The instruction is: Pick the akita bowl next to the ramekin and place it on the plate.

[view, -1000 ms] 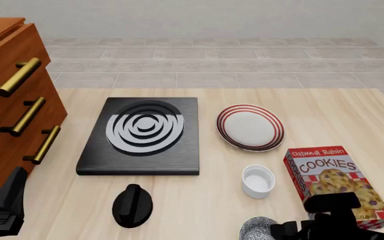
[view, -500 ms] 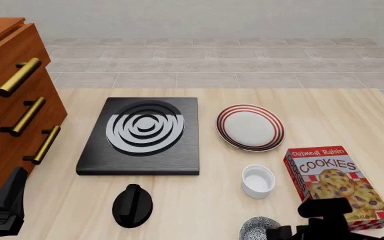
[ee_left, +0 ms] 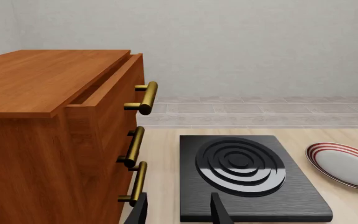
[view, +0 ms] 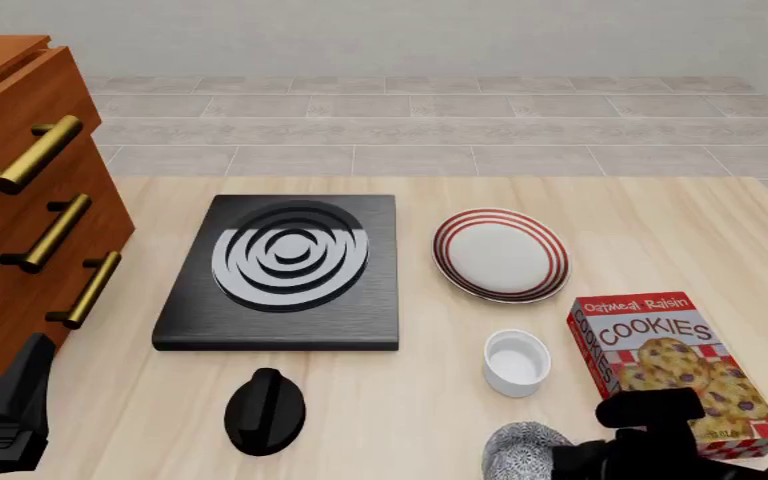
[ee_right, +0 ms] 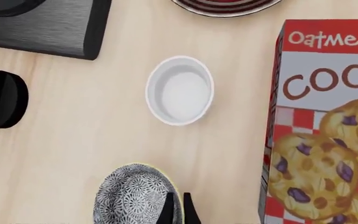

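The table [view: 678, 220] carries a wooden drawer chest [view: 11, 200] along its left edge. Beside it lies a black slab with silver rings [view: 284, 270]. A cookie box [view: 678, 370] sits toward the near right edge. The plate [view: 500, 254] lies mid-table. The akita bowl [view: 524, 452] is at the near edge, its rim pinched in the right pincer [ee_right: 179, 207], tilted. The ramekin [view: 516, 362] stands between bowl and plate. A black knob [view: 264, 410] lies nearby. The left pincer [ee_left: 177, 212] stands parted, empty.
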